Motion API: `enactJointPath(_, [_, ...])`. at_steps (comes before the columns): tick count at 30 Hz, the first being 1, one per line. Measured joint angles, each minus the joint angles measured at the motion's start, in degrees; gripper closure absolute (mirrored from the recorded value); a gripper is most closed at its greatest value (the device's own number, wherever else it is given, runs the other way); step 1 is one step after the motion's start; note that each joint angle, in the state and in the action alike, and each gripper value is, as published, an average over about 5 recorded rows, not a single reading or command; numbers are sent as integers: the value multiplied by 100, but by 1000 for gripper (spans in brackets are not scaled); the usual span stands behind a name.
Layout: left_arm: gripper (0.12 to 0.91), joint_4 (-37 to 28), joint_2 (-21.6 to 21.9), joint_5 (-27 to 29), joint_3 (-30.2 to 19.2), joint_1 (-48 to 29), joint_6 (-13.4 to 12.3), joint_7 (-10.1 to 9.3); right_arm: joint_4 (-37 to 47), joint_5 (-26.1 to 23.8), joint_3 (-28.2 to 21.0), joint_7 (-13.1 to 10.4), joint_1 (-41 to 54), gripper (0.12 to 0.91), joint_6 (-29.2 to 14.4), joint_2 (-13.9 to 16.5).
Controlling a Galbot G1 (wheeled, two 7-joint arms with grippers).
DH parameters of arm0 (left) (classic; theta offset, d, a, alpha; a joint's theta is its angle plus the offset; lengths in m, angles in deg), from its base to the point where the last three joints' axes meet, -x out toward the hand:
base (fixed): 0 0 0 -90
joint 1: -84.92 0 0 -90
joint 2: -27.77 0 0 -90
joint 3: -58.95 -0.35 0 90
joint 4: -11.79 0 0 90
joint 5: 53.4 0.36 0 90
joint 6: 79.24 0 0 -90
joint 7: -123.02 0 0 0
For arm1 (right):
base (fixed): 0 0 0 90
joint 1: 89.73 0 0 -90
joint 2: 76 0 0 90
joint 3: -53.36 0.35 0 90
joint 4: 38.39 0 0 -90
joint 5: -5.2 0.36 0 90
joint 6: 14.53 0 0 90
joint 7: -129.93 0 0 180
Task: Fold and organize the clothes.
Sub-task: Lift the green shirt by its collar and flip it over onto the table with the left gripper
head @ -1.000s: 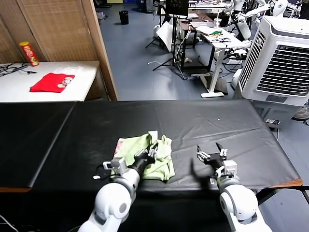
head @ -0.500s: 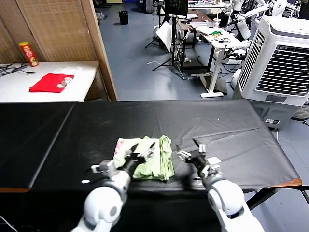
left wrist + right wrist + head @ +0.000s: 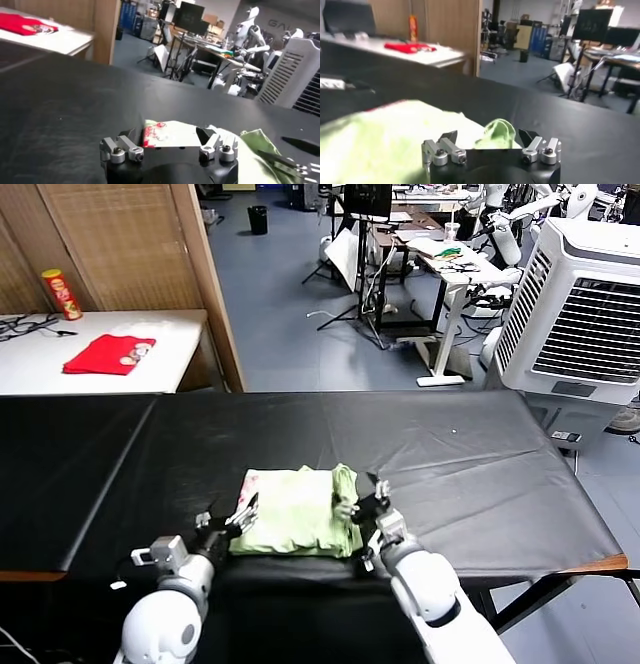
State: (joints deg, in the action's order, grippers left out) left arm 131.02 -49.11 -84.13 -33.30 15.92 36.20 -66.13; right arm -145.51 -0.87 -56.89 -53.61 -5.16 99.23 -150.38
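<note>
Here is the T-shirt (image 3: 296, 524), a pale green bundle lying on the black worktop (image 3: 480, 454) close to its near edge, roughly in the middle. Its long axis runs from nine o'clock to three o'clock across the head view, and the red-and-pink print peeks out at the ten o'clock corner.

The left tool (image 3: 228, 524) sits at the shirt's nine o'clock end, released, jaws spread wide, fingertips right at the hem and gripping nothing that I can see. In its wrist view the print corner lies straight ahead between the open fingers.

The right tool (image 3: 362, 510) mirrors it at the three o'clock end, also released and wide apart, with a rumpled green fold standing up just in front of it in its own wrist view.

So the shirt lies squarely between the two tools, each one facing an end, and neither is clearly nearer. My read: any next fold or tidy turns on that line, the two ends being taken together or pressed toward each other. The bunched three o'clock edge looks the likelier trouble spot.
</note>
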Motion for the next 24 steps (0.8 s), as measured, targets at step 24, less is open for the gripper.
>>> enactJointPath(24, [426,-771,-91,-2003,222,-222,-100,239,-674,85,313,-121,-657,227,-470,-145])
